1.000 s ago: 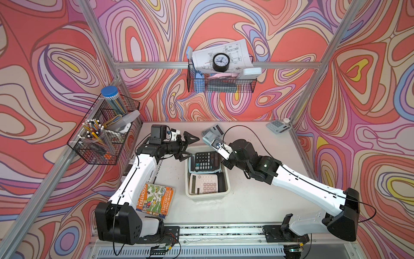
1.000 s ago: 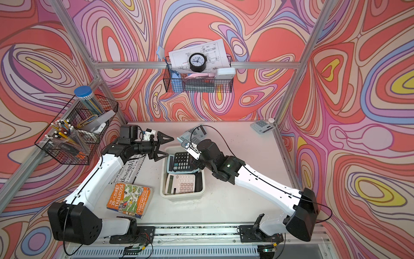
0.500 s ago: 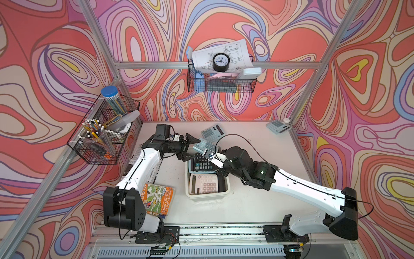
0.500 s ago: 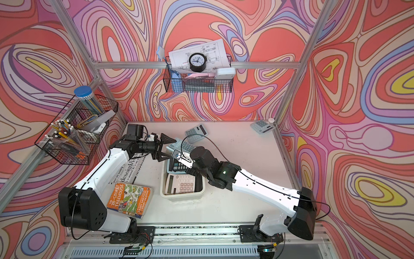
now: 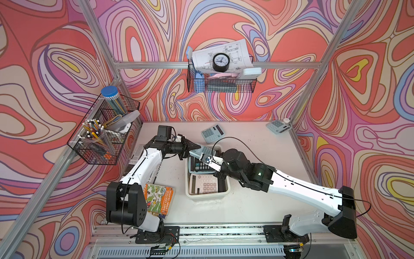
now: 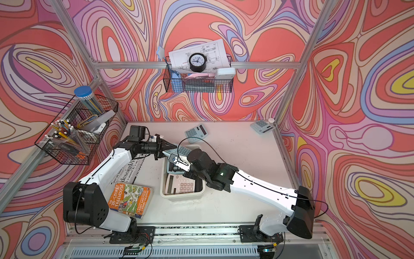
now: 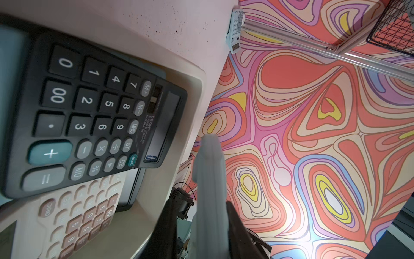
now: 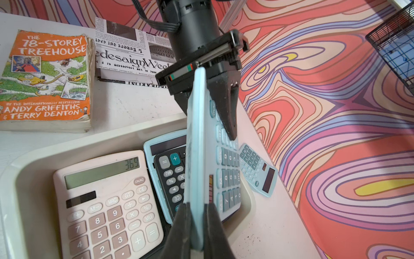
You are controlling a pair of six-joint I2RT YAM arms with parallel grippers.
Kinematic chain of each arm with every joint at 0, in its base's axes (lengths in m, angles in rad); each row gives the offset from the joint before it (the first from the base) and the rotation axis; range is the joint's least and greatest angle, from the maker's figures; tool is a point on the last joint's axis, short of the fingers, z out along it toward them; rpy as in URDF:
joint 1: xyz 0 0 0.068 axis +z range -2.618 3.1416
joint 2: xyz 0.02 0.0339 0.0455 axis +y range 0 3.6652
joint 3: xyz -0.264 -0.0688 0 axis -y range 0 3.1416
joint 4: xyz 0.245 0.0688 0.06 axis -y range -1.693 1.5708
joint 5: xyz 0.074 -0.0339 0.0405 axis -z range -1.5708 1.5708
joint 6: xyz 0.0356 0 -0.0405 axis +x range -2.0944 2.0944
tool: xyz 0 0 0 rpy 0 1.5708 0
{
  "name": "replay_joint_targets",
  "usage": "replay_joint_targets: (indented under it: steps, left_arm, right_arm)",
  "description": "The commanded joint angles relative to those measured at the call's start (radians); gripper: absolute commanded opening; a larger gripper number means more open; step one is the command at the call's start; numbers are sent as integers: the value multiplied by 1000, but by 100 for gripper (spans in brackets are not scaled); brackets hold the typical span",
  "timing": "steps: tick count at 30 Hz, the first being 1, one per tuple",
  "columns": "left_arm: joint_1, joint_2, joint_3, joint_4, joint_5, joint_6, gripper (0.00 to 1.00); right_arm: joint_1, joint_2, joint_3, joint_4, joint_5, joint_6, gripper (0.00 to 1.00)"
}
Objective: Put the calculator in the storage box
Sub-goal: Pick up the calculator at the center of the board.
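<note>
Both top views look steeply down from high at the front onto the whole tabletop (image 5: 246, 208), nearly alike, with the back basket (image 5: 220, 88) ahead. The left wrist view sits very close over the box (image 7: 197, 94), facing across it toward a wall (image 7: 313, 134). The right wrist view looks down along its hand (image 8: 198, 207) at box and book (image 8: 44, 78), both shared with the top views.

Storage box (image 5: 208, 197) floor crowded: cream calculator (image 5: 205, 185) fills near half, black calculator (image 5: 200, 167) far half. Above far end hangs held calculator (image 5: 199, 151), left gripper (image 5: 193, 148) closing on one end, right gripper (image 8: 198, 215) pinching the other, so both arms bar side entry. Book (image 5: 160, 199) and newspaper (image 6: 130, 170) clutter left side. Loose calculator (image 5: 212, 133) just behind box. Bare table (image 5: 246, 201) near right of box: open lane.
</note>
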Motion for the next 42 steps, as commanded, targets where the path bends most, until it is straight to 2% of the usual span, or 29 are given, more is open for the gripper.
replay_joint_targets:
  steps: [1,4,6,7,10,14,17,21,24,27,30,35,38,40,42]
  left_arm:
    - [5,14,-25,61,46,-20,14]
    - [5,11,-24,76,49,-27,10]
    - [5,9,-20,82,47,-31,9]
    - [5,9,-22,85,45,-35,9]
    - [6,8,-22,105,41,-52,11]
    - [8,9,-18,133,29,-79,12]
    - [12,8,-6,144,12,-91,13]
    - [21,2,14,155,-48,-109,14]
    - [21,-11,8,217,-111,-143,15]
    - [21,-38,-16,303,-173,-191,16]
    - [20,-64,-41,349,-246,-209,17]
    - [14,-138,-111,413,-394,-214,17]
    - [0,-209,-185,469,-492,-212,18]
    - [-10,-255,-238,522,-550,-211,19]
    - [-24,-296,-278,556,-603,-202,20]
  right_arm:
    - [8,16,13,52,-1,11,0]
    - [8,29,31,33,13,23,0]
    - [8,37,38,21,25,30,14]
    - [8,38,42,14,26,35,16]
    - [8,35,44,1,36,57,34]
    - [8,4,32,-7,69,124,64]
    - [8,-27,47,-32,92,226,77]
    - [8,-55,95,-86,98,443,96]
    - [7,-75,118,-102,128,656,98]
    - [3,-95,119,-88,104,852,98]
    - [-31,-106,103,-33,-8,1049,98]
    - [-195,-94,14,151,-331,1471,98]
    - [-233,-77,-47,261,-386,1702,98]
    - [-247,-45,-54,270,-412,1848,98]
    - [-256,3,-42,308,-472,1914,98]
